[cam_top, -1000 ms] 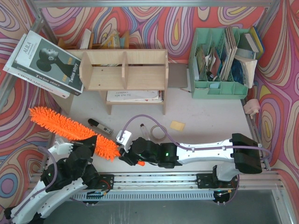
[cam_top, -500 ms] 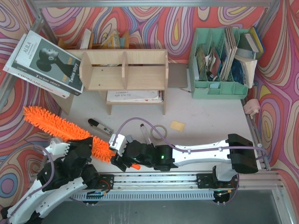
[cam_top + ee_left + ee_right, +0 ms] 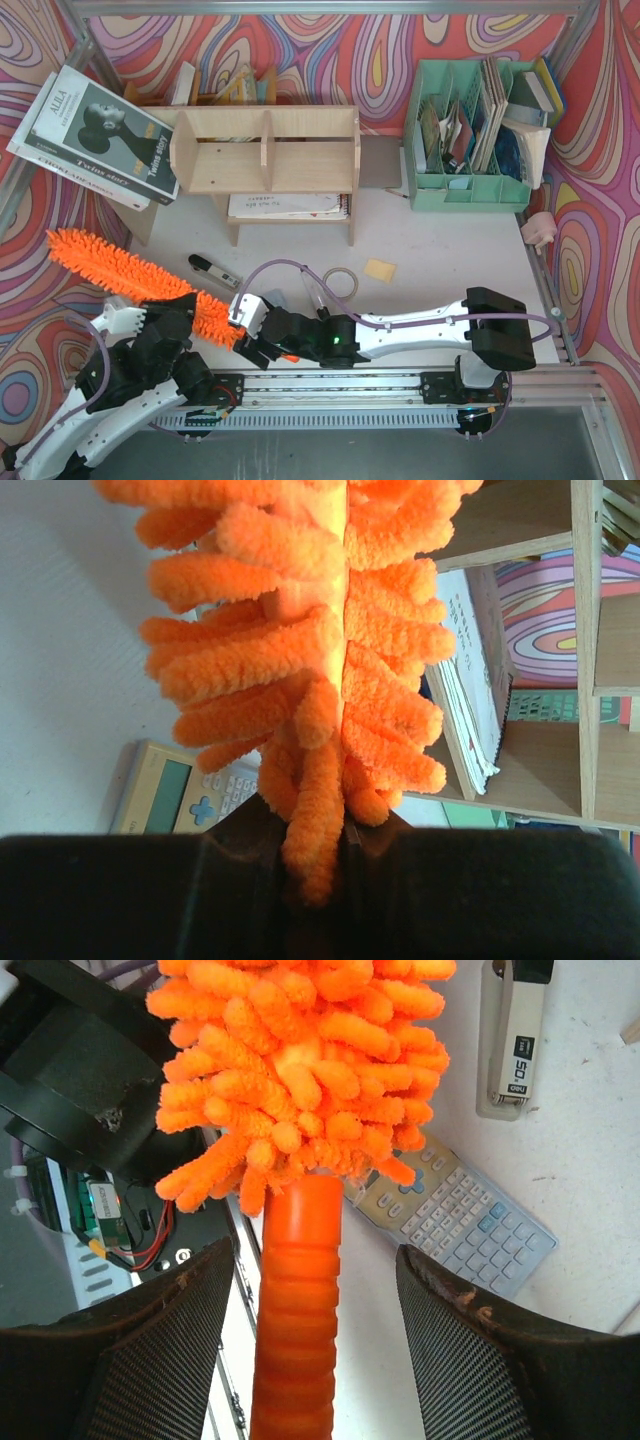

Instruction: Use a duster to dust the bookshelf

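Though near the table's [image 3: 445, 250] front edge, duster [image 3: 110, 265] well apart from bookshelf [image 3: 265, 150].

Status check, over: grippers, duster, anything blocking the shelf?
Left gripper shut on duster head. Right gripper open, jaws astride handle. Duster short of bookshelf. Stapler lies between.

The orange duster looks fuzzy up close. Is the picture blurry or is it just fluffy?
Mostly just fluffy. Left wrist view: the duster fills the upper middle, slightly soft. Right wrist view: its strands look crisp. Top view: sharp, evenly lit, soft shadows only.
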Available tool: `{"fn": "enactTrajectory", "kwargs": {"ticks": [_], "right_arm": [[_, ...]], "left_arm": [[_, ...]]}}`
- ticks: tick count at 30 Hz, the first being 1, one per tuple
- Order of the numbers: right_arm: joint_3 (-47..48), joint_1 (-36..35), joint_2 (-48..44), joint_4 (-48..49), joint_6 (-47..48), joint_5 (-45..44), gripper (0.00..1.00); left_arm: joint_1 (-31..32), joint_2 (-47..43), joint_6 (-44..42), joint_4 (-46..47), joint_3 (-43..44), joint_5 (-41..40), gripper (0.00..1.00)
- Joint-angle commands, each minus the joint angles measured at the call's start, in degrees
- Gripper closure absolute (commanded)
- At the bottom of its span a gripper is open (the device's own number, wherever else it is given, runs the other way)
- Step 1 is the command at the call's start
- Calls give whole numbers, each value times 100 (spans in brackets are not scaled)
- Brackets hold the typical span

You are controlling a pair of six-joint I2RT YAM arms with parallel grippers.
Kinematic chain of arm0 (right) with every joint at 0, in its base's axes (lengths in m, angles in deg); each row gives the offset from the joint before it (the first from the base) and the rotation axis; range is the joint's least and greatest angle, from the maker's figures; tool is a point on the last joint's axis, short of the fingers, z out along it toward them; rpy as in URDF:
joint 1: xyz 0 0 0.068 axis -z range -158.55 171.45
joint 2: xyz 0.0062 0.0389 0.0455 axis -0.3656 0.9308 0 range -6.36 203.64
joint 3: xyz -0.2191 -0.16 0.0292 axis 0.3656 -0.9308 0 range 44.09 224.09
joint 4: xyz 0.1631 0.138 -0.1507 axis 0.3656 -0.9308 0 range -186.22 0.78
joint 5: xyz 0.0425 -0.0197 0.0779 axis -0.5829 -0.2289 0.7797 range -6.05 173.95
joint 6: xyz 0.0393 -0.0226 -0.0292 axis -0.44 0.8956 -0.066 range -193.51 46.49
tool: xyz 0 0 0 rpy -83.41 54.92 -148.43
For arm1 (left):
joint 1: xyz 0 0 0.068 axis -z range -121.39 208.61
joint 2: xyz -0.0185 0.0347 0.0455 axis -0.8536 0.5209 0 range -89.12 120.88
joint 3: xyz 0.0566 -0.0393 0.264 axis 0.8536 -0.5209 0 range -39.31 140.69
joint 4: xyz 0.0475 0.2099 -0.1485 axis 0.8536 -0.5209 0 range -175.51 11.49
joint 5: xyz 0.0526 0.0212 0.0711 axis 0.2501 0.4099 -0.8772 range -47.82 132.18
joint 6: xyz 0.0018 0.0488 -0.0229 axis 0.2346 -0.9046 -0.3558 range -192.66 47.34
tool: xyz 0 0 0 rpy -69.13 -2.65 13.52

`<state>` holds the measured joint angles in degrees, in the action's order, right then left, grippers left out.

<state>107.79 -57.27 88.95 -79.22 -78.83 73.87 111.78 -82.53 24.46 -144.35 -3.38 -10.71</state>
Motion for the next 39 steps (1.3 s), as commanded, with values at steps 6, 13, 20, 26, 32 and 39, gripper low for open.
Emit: {"fn": "enactTrajectory", "kwargs": {"ticks": [6, 13, 20, 26, 32, 39], "right_arm": [[152, -30, 196, 188, 110, -249, 43], [105, -33, 269, 252, 124, -372, 56], [89, -31, 248, 271, 194, -310, 76], [18, -39, 91, 257, 306, -134, 94], [-35, -60, -117, 135, 445, 3, 100], [-245, -82, -412, 7, 615, -12, 100]], "left_arm": [[10, -70, 68, 447, 67, 186, 100], [14, -74, 183, 606, 55, 371, 100], [14, -170, 286, 479, 89, 406, 100], [12, -361, 524, -25, 131, 294, 100], [17, -612, 580, -535, 224, 137, 75], [14, -612, 119, -926, 594, -27, 27]]}}
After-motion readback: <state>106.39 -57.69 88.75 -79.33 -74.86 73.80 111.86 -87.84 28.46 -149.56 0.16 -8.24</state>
